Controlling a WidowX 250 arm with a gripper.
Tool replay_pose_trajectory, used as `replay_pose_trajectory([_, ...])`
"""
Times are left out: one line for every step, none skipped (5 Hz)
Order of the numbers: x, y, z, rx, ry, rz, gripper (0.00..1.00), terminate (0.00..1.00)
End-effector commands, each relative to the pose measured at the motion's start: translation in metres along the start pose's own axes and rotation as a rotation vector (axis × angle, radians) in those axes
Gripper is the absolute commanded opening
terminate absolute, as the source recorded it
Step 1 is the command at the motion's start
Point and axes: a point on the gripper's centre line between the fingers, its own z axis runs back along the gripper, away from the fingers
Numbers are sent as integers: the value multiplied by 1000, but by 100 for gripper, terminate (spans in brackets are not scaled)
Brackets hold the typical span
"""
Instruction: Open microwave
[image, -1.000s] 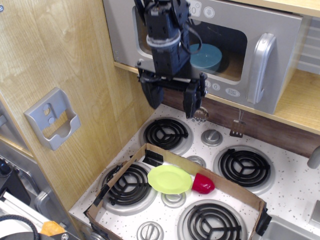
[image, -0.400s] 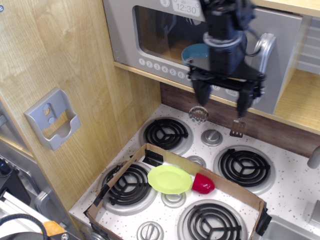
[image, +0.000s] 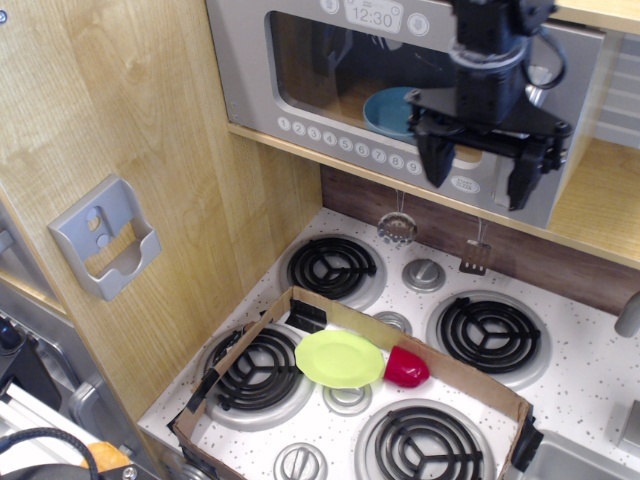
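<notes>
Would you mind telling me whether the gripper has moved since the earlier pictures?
Yes. The gripper has travelled rightward across the front of the microwave, from its left window area to its handle end, fingers spread.

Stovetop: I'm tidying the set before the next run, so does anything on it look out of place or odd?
Yes. An open-topped cardboard tray lies askew across the burners, with a lime green plate and a tipped red cup inside. Cardboard on burners looks odd. The microwave door appears shut, a blue dish inside.
</notes>
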Motion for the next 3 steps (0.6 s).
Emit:
replay_pose_trajectory([21,-7,28,21,-105,-6,100,0])
replay_pose_trajectory([24,-4,30,29,-167,13,100,0])
replay_pose_trajectory([27,0,34,42,-201,47,100,0])
